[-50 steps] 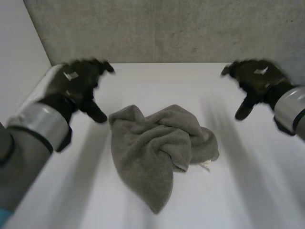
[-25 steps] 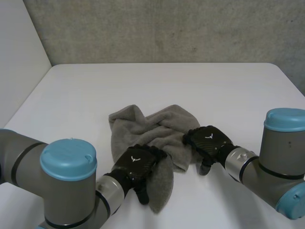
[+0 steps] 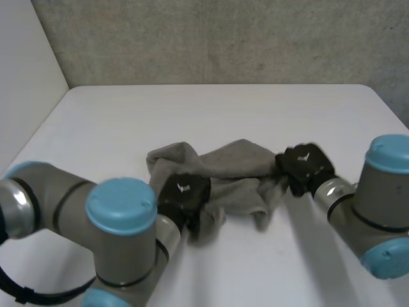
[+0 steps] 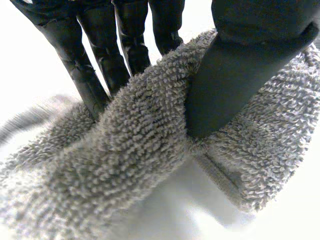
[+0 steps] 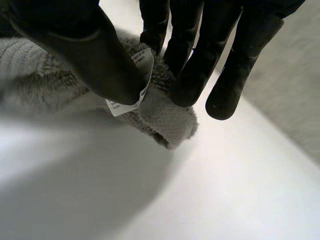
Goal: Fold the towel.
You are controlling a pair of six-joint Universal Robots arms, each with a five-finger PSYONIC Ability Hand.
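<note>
Well, the fingers (image 4: 107,55) of the left hand (image 3: 183,194) and its thumb (image 4: 227,85) pinch a thick fold of the towel (image 4: 135,160) between them. The fluffy loops puff up around the thumb. The fingers (image 5: 192,65) of the right hand (image 3: 305,166) press toward its own thumb (image 5: 100,55) and pinch a corner of the towel, right by the little white tag (image 5: 130,92). That corner looks lifted a bit off the desk (image 3: 211,109).

The grey towel is bunched up in the middle of the white desk. The left hand is on its near left part and the right hand is at its right end, so the cloth runs between them.

I think this towel is soft and floppy and quite light. It cannot break, and its fuzzy loops should keep it from slipping out of a pinch. But it sags and folds over itself wherever nobody holds it. The best places to hold are two corners on the same edge, so that the rest can hang flat. The right hand has a real corner. I cannot tell if the left has one; it may just be a fold.
</note>
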